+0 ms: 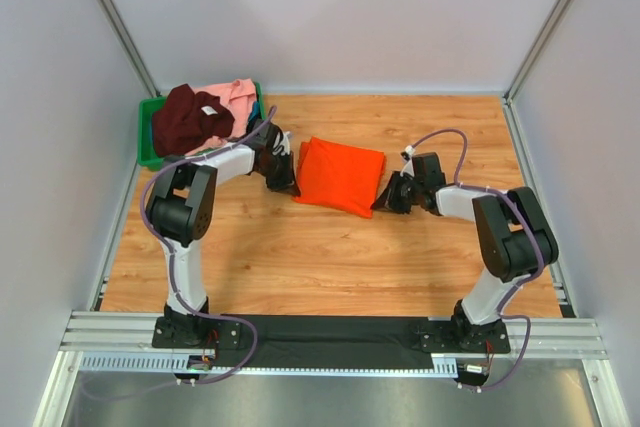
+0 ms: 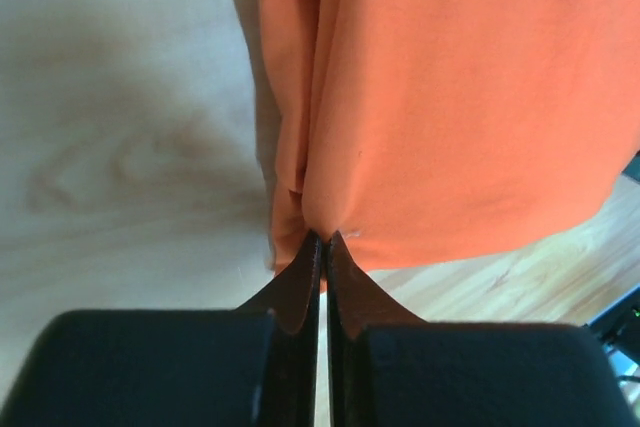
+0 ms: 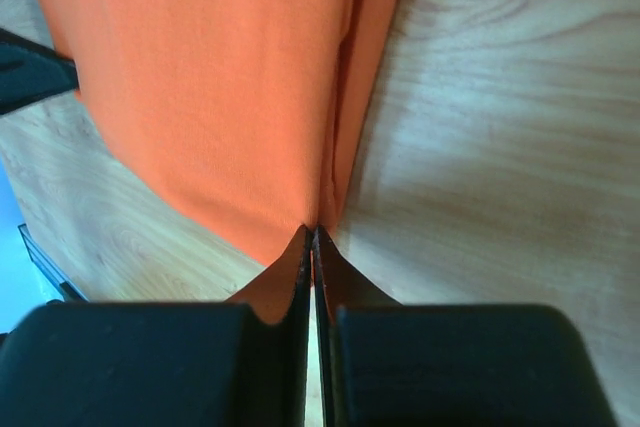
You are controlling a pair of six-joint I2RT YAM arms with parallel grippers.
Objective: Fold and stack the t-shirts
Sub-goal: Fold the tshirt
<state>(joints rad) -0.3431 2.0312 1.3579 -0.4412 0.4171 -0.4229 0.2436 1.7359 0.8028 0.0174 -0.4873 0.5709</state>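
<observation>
A folded bright orange t-shirt (image 1: pixel 340 175) lies flat in the middle of the wooden table. My left gripper (image 1: pixel 288 187) is at its near left corner. In the left wrist view that gripper (image 2: pixel 323 237) is shut, pinching a pucker of the orange cloth (image 2: pixel 450 97) at its tips. My right gripper (image 1: pixel 383 204) is at the near right corner. Its jaws (image 3: pixel 312 230) are shut on the edge of the orange cloth (image 3: pixel 220 77). A dark maroon t-shirt (image 1: pixel 188 119) with a white label and a light pink t-shirt (image 1: pixel 237 97) are heaped at the back left.
The maroon and pink shirts rest in a green bin (image 1: pixel 148 142) in the back left corner, just behind my left arm. Grey walls enclose the table (image 1: pixel 300 257) on three sides. A black mat covers the near edge between the arm bases.
</observation>
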